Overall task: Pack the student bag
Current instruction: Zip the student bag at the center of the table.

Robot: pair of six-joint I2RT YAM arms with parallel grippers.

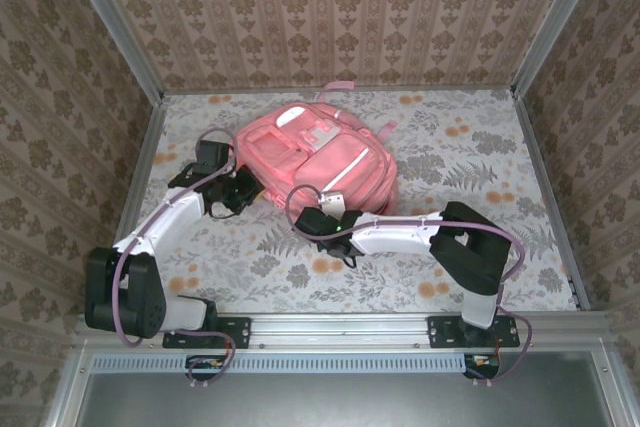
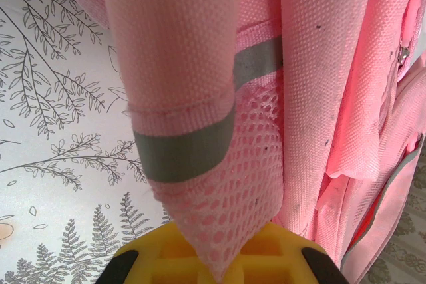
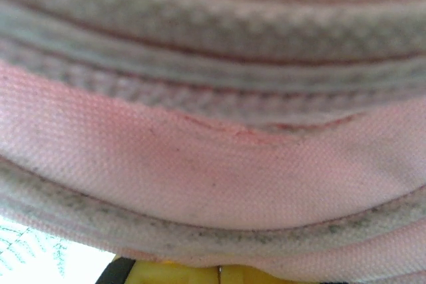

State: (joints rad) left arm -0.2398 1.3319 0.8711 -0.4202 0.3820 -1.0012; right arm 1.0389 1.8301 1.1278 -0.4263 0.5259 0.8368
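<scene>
The student bag point(image 1: 322, 159), a pink backpack with white trim, lies flat in the middle of the table. My left gripper point(image 1: 243, 190) is at the bag's left side. In the left wrist view its yellow jaws are shut on a fold of the pink mesh side pocket point(image 2: 226, 191), which has a grey band point(image 2: 183, 154) across it. My right gripper point(image 1: 327, 217) is pressed against the bag's near edge. In the right wrist view the bag's pink fabric and grey piping point(image 3: 213, 164) hang over the yellow fingers point(image 3: 193, 276), which meet. Whether they pinch fabric is hidden.
The table point(image 1: 480, 167) has a floral cloth and is walled by patterned panels with metal rails on the left point(image 1: 140, 177) and right point(image 1: 545, 187). A pink strap point(image 1: 340, 87) trails from the bag toward the back wall.
</scene>
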